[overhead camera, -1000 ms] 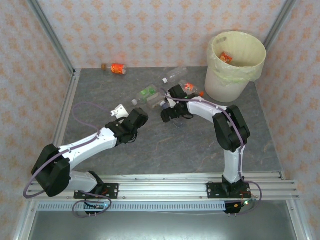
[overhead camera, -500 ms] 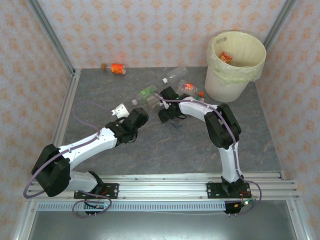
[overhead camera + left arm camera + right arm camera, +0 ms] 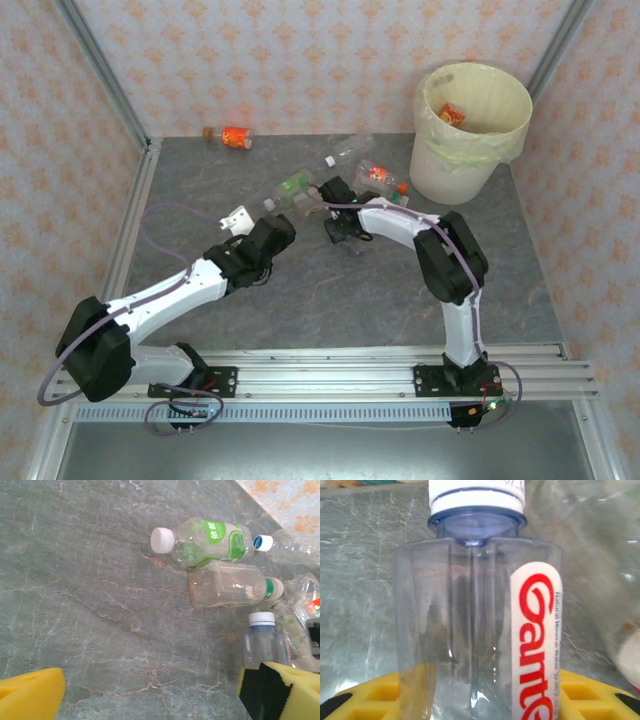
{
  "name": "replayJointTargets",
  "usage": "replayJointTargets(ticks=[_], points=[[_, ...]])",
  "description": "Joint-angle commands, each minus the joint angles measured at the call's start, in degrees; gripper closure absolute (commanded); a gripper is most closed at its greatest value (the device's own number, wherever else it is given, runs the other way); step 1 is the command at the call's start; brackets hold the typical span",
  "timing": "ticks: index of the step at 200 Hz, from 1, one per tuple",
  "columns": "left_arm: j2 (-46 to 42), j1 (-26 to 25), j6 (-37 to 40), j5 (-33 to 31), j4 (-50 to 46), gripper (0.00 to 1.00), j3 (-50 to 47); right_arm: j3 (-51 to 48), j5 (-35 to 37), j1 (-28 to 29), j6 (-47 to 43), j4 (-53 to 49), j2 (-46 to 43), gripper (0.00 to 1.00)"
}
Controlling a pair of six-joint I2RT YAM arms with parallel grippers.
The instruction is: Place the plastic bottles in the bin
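One bin: round, cream, upright at the far right corner of the counter. It is lined with a yellowish bag, and an orange-labelled bottle lies inside.

Loose bottles, mid-counter:
- A green-labelled bottle lies on its side, white cap toward the left of the left wrist view.
- A bare bottle lies just beside it, long axis roughly parallel, green cap the opposite way.
- A red-labelled bottle and a clear bottle lie nearer the bin.
- An orange bottle lies well apart by the back wall.

One red-lettered clear bottle: its long axis runs straight away from the right end effector, white cap farthest, base over the yellow pads. The lettering is legible in the right wrist view; from overhead the bottle is a faint clear shape. Whether the pads clamp it cannot be told.

One left end effector: fingers spread wide with bare counter between them, hovering short of the group.
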Motion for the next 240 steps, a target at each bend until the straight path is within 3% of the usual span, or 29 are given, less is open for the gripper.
replayJointTargets(ticks=[1,64,151,197,240], points=[[-1.7,0.4,0.9,-1.5,-0.8,0.0,-0.9,-1.3,1.5,-0.1,-0.6,0.4,-8.7,0.54],[-1.5,1.3,-3.2,-5.6,-2.0,0.0,-1.3,3.7,-5.3,-4.4,-2.2,-1.4,-20.3,0.58],[0.6,2.3,-2.7,-3.8,-1.0,0.0,-0.3,14.4,-22.2,-22.3,10.0,4.5,-24.5,0.57],[1.2,2.5,-1.8,-2.1,-0.3,0.0,0.1,27.1,-21.1,-30.2,9.7,5.4,-18.5,0.56],[1.5,2.5,-1.3,-0.3,-0.6,0.0,0.5,44.5,-8.0,-33.3,5.0,1.2,-6.7,0.54]])
